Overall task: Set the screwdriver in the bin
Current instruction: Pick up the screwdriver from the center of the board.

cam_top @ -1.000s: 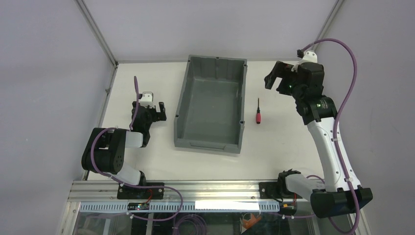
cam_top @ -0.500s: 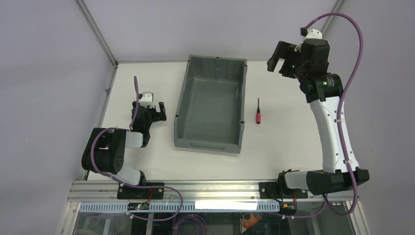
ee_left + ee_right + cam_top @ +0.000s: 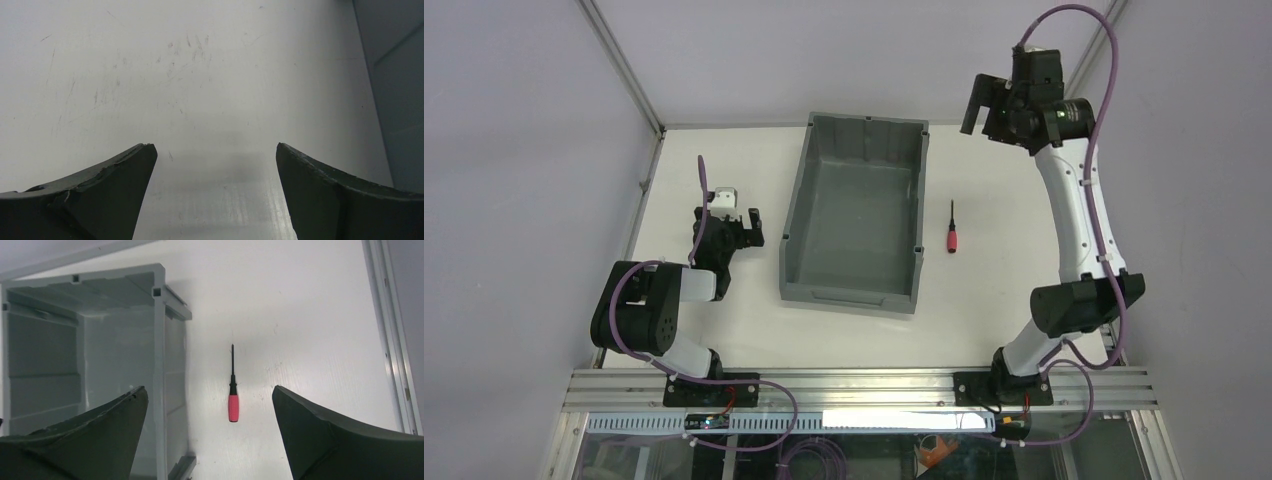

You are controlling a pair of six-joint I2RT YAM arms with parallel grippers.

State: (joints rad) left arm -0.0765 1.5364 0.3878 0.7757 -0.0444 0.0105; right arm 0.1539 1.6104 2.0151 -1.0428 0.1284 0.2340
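Observation:
The screwdriver [image 3: 951, 234], with a short red handle and thin black shaft, lies on the white table just right of the bin [image 3: 800, 200], shaft pointing away from the arms. It shows in the right wrist view [image 3: 233, 399] between the fingers but far below them. The dark grey bin is empty; its right wall shows in the right wrist view [image 3: 159, 365]. My right gripper [image 3: 977, 104] is open and empty, raised high over the table's far right. My left gripper [image 3: 729, 233] is open and empty, low over the table left of the bin; the left wrist view [image 3: 214, 150] shows bare table between its fingers.
A metal frame rail [image 3: 624, 65] runs along the back left and another [image 3: 389, 335] borders the table's right edge. The bin's outer wall [image 3: 395, 90] shows at the right of the left wrist view. Grey enclosure walls stand on both sides.
My right arm has straightened and lifted, carrying its open gripper up and toward the far edge. The left arm, screwdriver and bin have not moved.

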